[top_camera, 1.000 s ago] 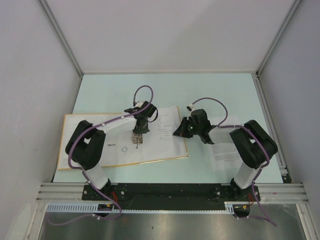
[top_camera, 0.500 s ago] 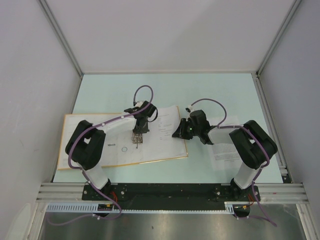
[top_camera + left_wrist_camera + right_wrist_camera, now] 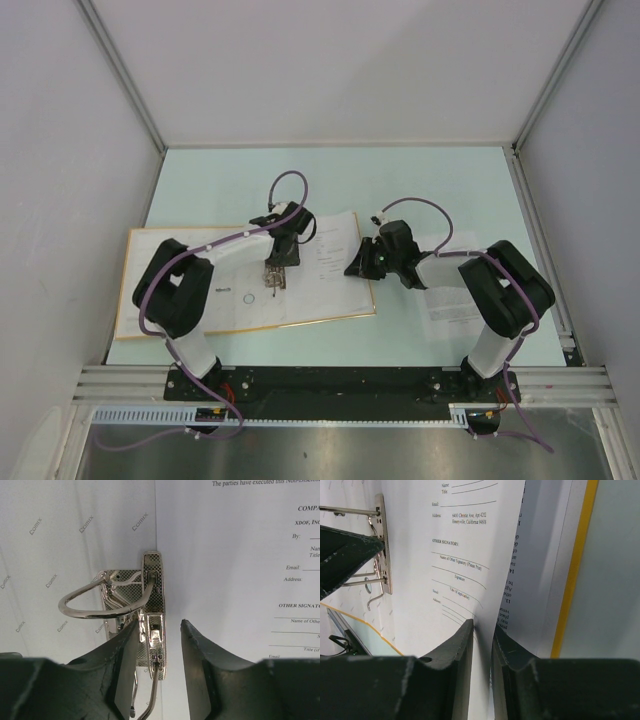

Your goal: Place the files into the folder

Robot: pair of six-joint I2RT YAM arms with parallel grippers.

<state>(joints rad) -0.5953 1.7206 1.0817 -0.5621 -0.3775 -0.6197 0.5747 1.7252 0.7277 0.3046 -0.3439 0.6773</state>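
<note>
The folder (image 3: 150, 290) lies open on the table, pale inside with a yellow rim (image 3: 576, 565). Its metal ring mechanism (image 3: 152, 580) sits at the middle, one ring (image 3: 95, 609) arching left. My left gripper (image 3: 159, 625) hangs right over the mechanism, open, with the lever between its jaws and touching neither. One of the files, a printed sheet (image 3: 460, 545), lies on the folder's right half. My right gripper (image 3: 482, 627) is at that sheet's right edge, open by a narrow gap, and the lifted edge stands in the gap. In the top view the left gripper (image 3: 276, 268) and right gripper (image 3: 353, 268) flank this sheet (image 3: 335, 255).
More printed sheets (image 3: 452, 305) lie on the table to the right, partly under my right arm. The work area is walled on three sides, with a metal rail (image 3: 340, 380) along the near edge.
My left jaws have spread wider over the mechanism lever. My right jaws, shut on the sheet's edge a second ago, have parted slightly. Neither arm has shifted noticeably.
</note>
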